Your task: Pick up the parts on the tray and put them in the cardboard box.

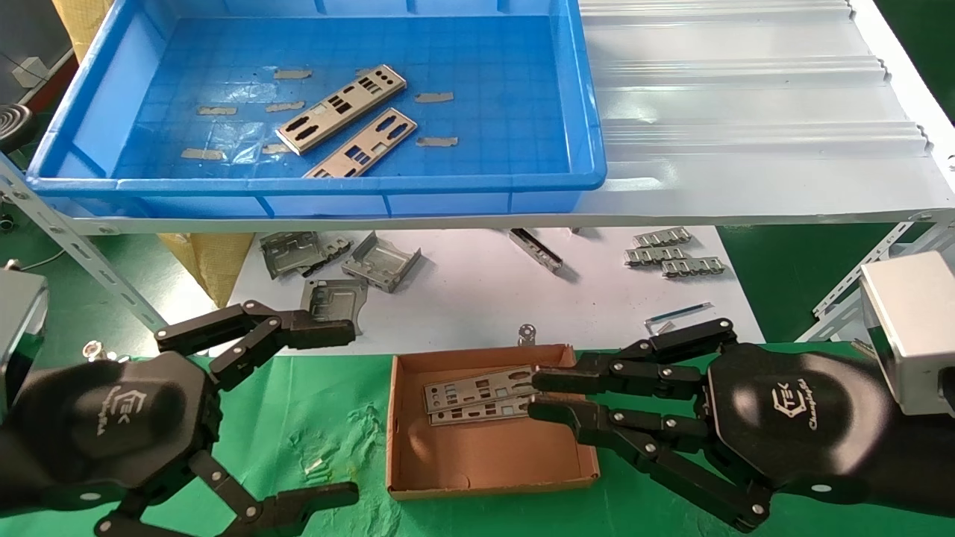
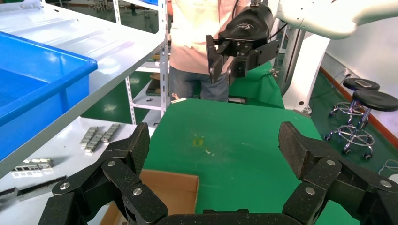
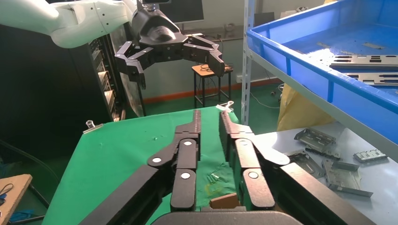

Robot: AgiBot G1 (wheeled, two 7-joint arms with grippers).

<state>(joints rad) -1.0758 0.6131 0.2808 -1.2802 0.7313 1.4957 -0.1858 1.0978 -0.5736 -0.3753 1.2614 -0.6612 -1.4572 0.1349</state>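
Green-covered bench carries the cardboard box (image 1: 485,455), where my right gripper (image 1: 539,394), jaws narrow, hovers empty over a plate's (image 1: 477,389) right end, long axis left-right; left gripper (image 1: 339,410) idles wide.

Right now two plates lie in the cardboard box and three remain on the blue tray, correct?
Not quite: the head view shows two plates left on the blue tray, not three. Two plates do lie in the cardboard box.

Two punched silver plates (image 1: 342,109) lie flat and diagonal, side by side, in the blue tray (image 1: 89,119). Two more plates (image 1: 477,399) lie overlapping in the shallow brown box (image 1: 485,455).
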